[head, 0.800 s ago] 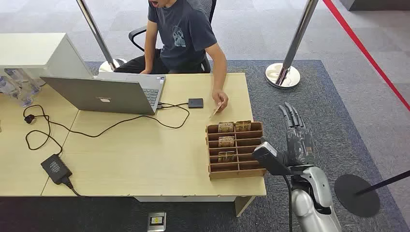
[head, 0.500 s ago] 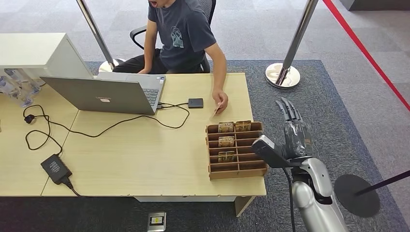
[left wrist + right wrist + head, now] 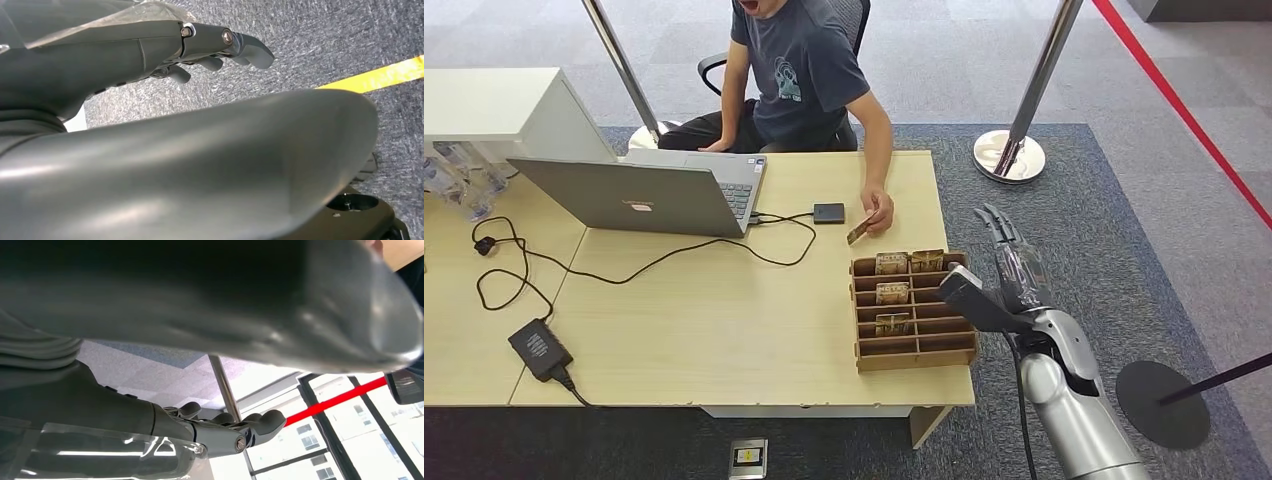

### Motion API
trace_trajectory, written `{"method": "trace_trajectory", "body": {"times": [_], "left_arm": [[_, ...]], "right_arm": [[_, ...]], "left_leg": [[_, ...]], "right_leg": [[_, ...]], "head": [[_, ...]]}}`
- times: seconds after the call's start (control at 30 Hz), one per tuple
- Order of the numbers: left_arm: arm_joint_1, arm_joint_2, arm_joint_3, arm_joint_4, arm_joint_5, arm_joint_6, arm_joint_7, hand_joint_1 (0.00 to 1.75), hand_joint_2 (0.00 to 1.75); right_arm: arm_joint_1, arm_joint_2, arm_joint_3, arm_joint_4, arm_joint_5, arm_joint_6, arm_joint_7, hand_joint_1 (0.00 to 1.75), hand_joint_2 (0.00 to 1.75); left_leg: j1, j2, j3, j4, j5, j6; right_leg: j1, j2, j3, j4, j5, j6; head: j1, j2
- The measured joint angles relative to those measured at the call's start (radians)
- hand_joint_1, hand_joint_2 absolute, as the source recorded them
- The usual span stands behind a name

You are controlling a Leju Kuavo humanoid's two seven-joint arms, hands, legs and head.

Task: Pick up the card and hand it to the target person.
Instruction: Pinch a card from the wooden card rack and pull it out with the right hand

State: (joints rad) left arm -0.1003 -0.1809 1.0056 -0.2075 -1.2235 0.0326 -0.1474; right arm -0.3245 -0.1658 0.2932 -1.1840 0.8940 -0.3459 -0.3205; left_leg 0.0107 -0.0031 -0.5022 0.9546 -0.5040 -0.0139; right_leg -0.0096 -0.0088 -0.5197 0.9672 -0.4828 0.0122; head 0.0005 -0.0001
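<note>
1. While the person (image 3: 809,75) sits behind the table (image 3: 724,320), one card (image 3: 857,234) is pinched in the person's hand (image 3: 879,212), near the slotted wooden rack (image 3: 911,312).
2. Four more cards stand in the rack's slots.
3. Right hand (image 3: 1014,272) hovers beside the rack, fingers straight and apart, holding nothing.
4. Left hand (image 3: 150,47) hangs above carpet, fingers loosely apart, holding nothing.
5. One laptop (image 3: 639,190) and two stanchion posts (image 3: 1014,140) stand nearby.

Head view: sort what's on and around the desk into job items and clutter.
Job:
small tan card, held by the seated person's hand
brown slotted wooden card rack
robot's right hand, fingers apart, empty

Lying about:
grey open laptop
black power brick
small black square box
chrome stanchion base
</note>
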Motion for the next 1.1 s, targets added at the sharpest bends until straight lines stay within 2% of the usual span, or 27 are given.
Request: {"method": "trace_trajectory", "body": {"times": [0.63, 0.77, 1.1], "left_arm": [[0.009, 0.002, -0.002, 0.004, 0.004, 0.012, -0.015, 0.00, 0.00], [0.009, 0.002, -0.002, 0.005, 0.004, 0.012, -0.016, 0.00, 0.00], [0.010, 0.002, -0.002, 0.005, 0.014, 0.013, -0.017, 0.00, 0.00]], "right_arm": [[-0.092, 0.022, 0.081, 0.128, 0.043, -0.036, 0.039, 0.00, 0.00], [-0.110, 0.022, 0.086, 0.126, 0.055, -0.034, 0.036, 0.00, 1.75], [-0.133, 0.020, 0.124, 0.113, 0.107, -0.014, 0.062, 0.00, 1.75]], "left_leg": [[0.000, 0.000, 0.000, 0.000, 0.000, 0.000], [0.000, 0.000, 0.000, 0.000, 0.000, 0.000], [0.000, 0.000, 0.000, 0.000, 0.000, 0.000]], "right_leg": [[0.000, 0.000, 0.000, 0.000, 0.000, 0.000], [0.000, 0.000, 0.000, 0.000, 0.000, 0.000], [0.000, 0.000, 0.000, 0.000, 0.000, 0.000]], "head": [[0.000, 0.000], [0.000, 0.000], [0.000, 0.000]]}}
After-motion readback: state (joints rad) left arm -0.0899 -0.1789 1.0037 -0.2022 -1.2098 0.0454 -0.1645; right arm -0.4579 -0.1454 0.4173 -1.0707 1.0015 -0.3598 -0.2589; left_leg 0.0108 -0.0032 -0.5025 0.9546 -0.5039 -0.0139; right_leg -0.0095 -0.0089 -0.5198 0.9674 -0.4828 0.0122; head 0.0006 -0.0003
